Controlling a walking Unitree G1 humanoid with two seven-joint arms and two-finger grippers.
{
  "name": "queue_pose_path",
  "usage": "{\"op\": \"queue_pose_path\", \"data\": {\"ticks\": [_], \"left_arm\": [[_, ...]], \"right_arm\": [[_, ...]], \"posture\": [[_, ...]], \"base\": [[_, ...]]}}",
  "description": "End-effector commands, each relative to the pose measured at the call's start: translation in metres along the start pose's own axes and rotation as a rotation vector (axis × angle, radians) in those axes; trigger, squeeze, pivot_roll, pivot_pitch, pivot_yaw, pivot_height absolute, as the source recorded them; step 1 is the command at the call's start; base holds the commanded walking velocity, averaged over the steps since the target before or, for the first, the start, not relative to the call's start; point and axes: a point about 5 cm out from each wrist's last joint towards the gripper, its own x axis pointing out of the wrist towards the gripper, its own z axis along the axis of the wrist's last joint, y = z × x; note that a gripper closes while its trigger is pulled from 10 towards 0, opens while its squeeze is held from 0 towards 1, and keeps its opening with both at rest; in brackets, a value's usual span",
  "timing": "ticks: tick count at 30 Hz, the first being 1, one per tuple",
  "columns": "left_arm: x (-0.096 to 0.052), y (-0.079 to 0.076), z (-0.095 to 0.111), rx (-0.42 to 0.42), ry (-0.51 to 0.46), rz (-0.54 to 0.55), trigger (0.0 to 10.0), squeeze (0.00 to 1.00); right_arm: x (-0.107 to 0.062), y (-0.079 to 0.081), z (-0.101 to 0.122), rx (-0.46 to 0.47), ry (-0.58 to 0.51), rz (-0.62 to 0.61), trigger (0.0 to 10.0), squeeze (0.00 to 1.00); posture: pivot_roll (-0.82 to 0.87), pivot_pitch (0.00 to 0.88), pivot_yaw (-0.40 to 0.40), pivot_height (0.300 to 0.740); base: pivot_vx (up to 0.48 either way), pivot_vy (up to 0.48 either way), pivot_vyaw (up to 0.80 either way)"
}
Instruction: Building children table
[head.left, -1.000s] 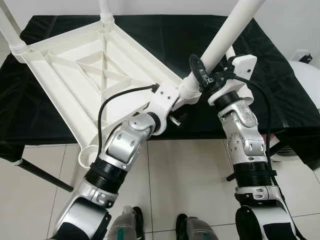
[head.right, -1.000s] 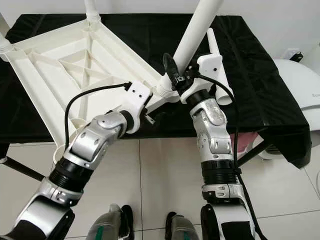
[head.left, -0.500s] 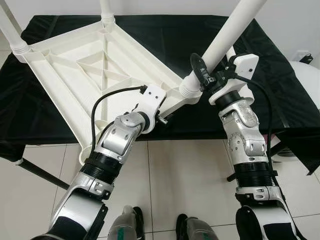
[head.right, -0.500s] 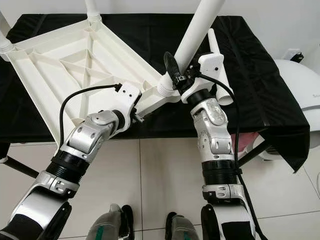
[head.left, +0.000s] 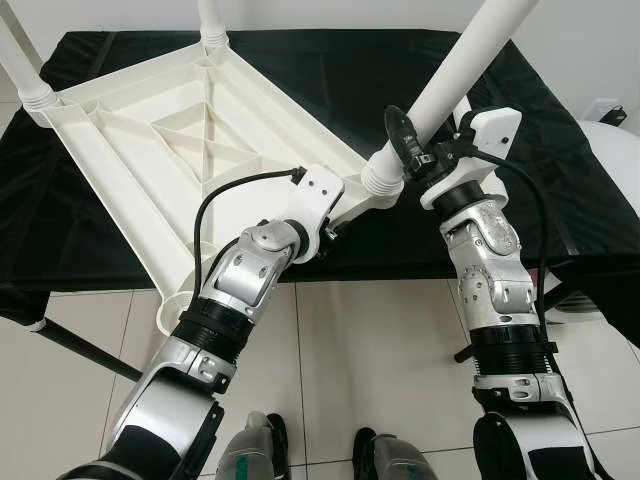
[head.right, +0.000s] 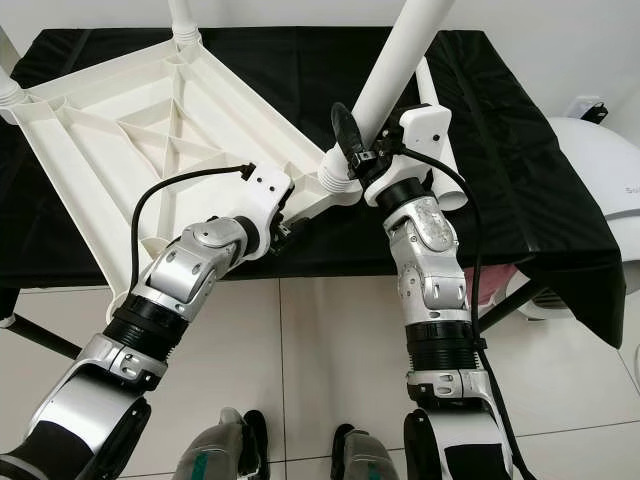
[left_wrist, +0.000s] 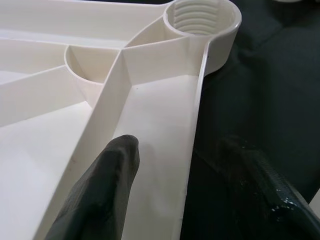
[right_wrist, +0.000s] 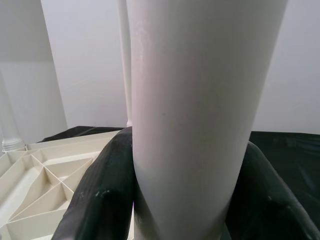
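A white plastic tabletop (head.left: 170, 140) lay upside down on a desk (head.left: 560, 170) draped in black cloth, its ribbed underside facing up and its near corner overhanging the desk edge. Two legs (head.left: 22, 65) stood in the far corner sockets. The right end effector (head.left: 415, 150) was closed around a white leg (head.left: 460, 70) just above its base; in the right wrist view both fingers (right_wrist: 100, 200) pressed against the tube on either side. That leg was held tilted above the tabletop's near right corner socket (head.left: 380, 182). A further leg (head.right: 435, 150) lay on the cloth just behind the right wrist. The left end effector (left_wrist: 175, 180) stood open, astride the tabletop's outer rim, one finger (left_wrist: 107, 185) inside the ribbed tray and the other over the black cloth, gripping nothing. An empty threaded socket (left_wrist: 202, 22) lay ahead of it along the rim.
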Motion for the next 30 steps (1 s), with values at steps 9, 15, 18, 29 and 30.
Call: {"op": "queue_pose_path", "data": {"ticks": [9,15,18,29,30], "left_arm": [[0.0023,-0.0075,-0.0090,0.049,0.047,-0.097,10.0,0.00],[0.0036,-0.0080,-0.0104,0.060,0.061,-0.109,10.0,0.00],[0.0037,-0.0084,-0.0106,0.064,0.061,-0.113,10.0,0.00],[-0.0046,-0.0074,-0.0114,0.131,0.068,-0.177,0.7,0.00],[-0.0046,-0.0074,-0.0114,0.131,0.068,-0.177,0.7,0.00]], "right_arm": [[-0.0021,-0.0022,0.0045,-0.011,-0.015,-0.005,10.0,0.00],[-0.0030,-0.0019,0.0039,-0.011,-0.013,-0.009,10.0,0.00],[-0.0032,-0.0018,0.0037,-0.012,-0.012,-0.009,10.0,0.00],[-0.0027,-0.0014,0.0035,-0.013,-0.012,-0.001,10.0,0.00],[-0.0027,-0.0014,0.0035,-0.013,-0.012,-0.001,10.0,0.00]], "posture": [[-0.08,0.160,0.025,0.740],[-0.09,0.155,0.028,0.740],[-0.09,0.155,0.028,0.740],[-0.08,0.139,0.026,0.740],[-0.08,0.139,0.026,0.740]], "base": [[0.000,0.000,0.00],[0.000,0.000,0.00],[0.000,0.000,0.00],[0.000,0.000,0.00],[0.000,0.000,0.00]]}}
